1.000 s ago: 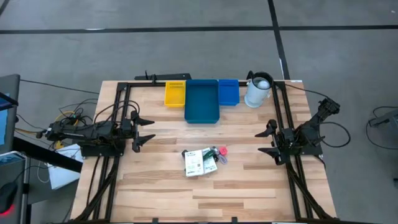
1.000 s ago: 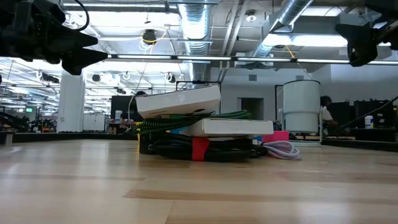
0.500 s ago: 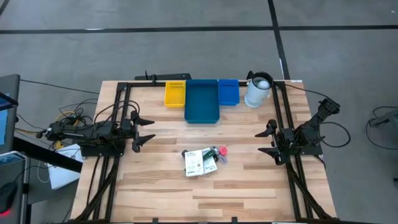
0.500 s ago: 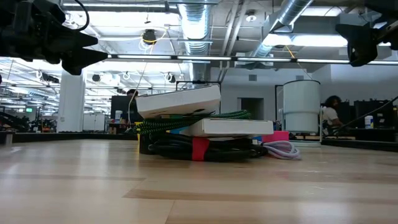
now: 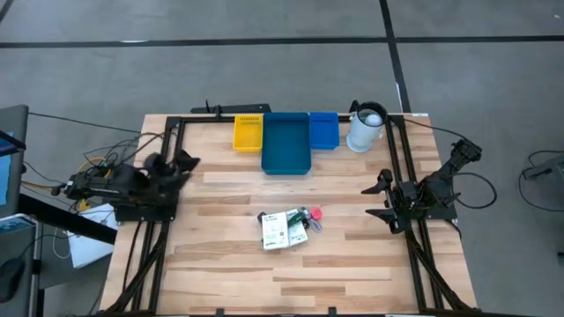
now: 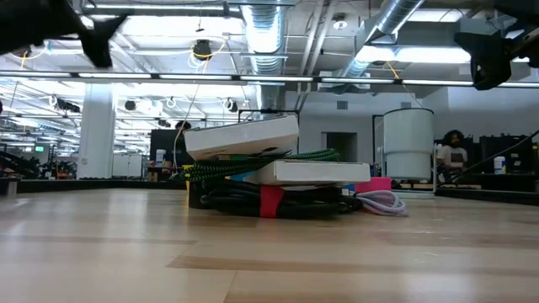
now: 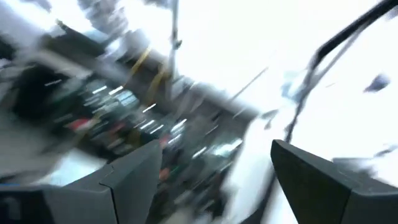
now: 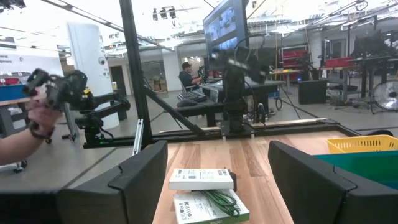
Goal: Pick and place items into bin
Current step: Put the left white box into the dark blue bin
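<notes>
the items (image 5: 288, 227) sit in one small heap near the middle of the wooden table (image 5: 229, 264), well apart from both grippers and roughly between them, a little nearer the right one. the right gripper (image 5: 381, 197) waits at the right side of the table, raised off the wood, its two dark fingers spread apart with nothing between them; its own wrist view looks across the heap from there. the left gripper (image 5: 181, 165) is up at the left side of the table, far from the heap; its fingers (image 7: 134, 177) stand apart in the left wrist view, holding nothing.

seen level from the table top, the heap is stacked: a flat white box (image 6: 242, 137) tilted on top, a green braided cable (image 6: 253, 167) under it, a second flat white box (image 6: 313, 172) lower down, a coil of black cable (image 6: 232, 202) bound with a red strap (image 6: 271, 201), a pink piece (image 6: 376, 184) and a pale lilac loop of cord (image 6: 383, 203) at the right end. the white boxes (image 8: 204, 190) carry printed labels, too small to read.

at the far edge of the table stand a yellow bin (image 5: 248, 132), a large blue bin (image 5: 286, 143) and a small blue bin (image 5: 323, 130) side by side, with a white jug (image 5: 365, 129) just right of them. the table top is pale planked wood.
</notes>
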### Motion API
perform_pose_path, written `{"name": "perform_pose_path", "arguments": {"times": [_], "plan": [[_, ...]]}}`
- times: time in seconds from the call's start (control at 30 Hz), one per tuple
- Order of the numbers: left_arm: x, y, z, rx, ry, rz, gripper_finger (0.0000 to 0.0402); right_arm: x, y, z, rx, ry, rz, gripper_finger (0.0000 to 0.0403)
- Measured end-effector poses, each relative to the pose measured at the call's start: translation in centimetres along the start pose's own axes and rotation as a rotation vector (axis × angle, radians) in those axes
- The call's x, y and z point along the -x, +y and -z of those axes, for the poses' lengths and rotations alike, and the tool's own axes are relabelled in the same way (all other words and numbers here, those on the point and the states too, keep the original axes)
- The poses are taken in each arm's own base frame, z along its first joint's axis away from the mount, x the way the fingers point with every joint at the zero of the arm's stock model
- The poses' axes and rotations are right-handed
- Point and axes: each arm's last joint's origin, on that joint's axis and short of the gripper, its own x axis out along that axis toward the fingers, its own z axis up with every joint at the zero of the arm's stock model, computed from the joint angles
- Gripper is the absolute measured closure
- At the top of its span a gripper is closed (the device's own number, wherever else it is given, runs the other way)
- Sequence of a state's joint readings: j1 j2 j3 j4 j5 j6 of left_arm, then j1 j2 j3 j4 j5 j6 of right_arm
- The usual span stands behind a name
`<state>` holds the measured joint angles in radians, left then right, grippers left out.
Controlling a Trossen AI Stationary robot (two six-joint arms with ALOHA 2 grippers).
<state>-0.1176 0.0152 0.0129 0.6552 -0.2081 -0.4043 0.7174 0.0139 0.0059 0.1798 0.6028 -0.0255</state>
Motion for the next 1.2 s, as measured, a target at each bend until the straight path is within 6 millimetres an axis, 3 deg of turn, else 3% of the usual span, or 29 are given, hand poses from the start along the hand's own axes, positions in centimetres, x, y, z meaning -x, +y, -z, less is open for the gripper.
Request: {"name": "perform_pose_path", "arguments": {"times": [0.17, 0.3, 0.53, 0.7, 0.8, 1.0, 1.2], "plan": [[0.3, -1.6, -1.9, 0.091, -0.146, 0.283, 0.0109, 0.0, 0.0, 0.0, 0.0, 0.0, 0.0, 0.0127], [-0.1, -2.3, -1.5, 0.095, -0.143, 0.36, 0.0109, 0.0, 0.0, 0.0, 0.0, 0.0, 0.0, 0.0127], [-3.7, -4.4, 1.3, 0.08, 0.046, 0.207, 0.0109, 0.0, 0.0, 0.0, 0.0, 0.0, 0.0, 0.0127], [-6.5, -7.5, 3.5, -0.017, 0.193, 0.292, 0.0109, 0.0, 0.0, 0.0, 0.0, 0.0, 0.0, 0.0127], [-7.4, -9.4, 3.9, -0.007, 0.249, 0.291, 0.0109, 0.0, 0.0, 0.0, 0.0, 0.0, 0.0, 0.0127], [-7.1, -11.9, 5.6, -0.157, 0.552, 0.032, 0.0109, 0.0, 0.0, 0.0, 0.0, 0.0, 0.0, 0.0127], [-4.7, -12.7, 8.1, -0.354, 0.772, -0.137, 0.0109, 0.0, 0.0, 0.0, 0.0, 0.0, 0.0, 0.0127]]}}
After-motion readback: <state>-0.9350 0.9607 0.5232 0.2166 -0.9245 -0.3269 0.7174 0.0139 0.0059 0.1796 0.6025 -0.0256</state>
